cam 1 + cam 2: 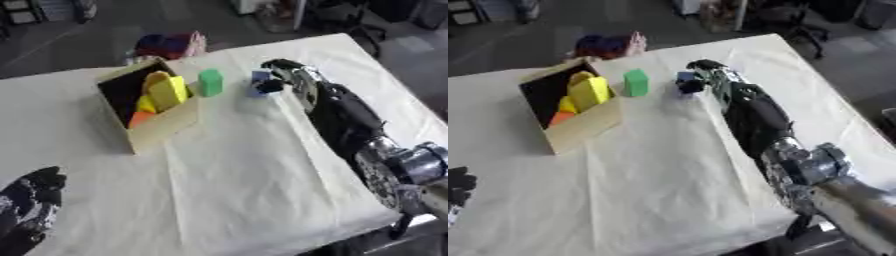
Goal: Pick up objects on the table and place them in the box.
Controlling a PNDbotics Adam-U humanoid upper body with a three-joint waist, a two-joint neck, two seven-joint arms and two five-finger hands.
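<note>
On the bench (pixel 262 190), covered with a pale cloth, the right hand (pixel 284 75) reaches far forward and its fingers (pixel 269 86) are spread open at a small blue block (pixel 259 80), which sits at the cloth's far side just right of a green block (pixel 210 82). The green block stands upright, close beside the open cardboard box (pixel 162 125) but apart from it. Inside the box lie yellow blocks (pixel 166 92) leaning against the wall, with an orange piece (pixel 140 118) lower down. The left hand (pixel 31 200) hovers near the lower left corner, fingers relaxed and holding nothing. Beyond the far edge of the bench, behind the box, sits a red and blue object (pixel 166 45) that cannot be made out further.
</note>
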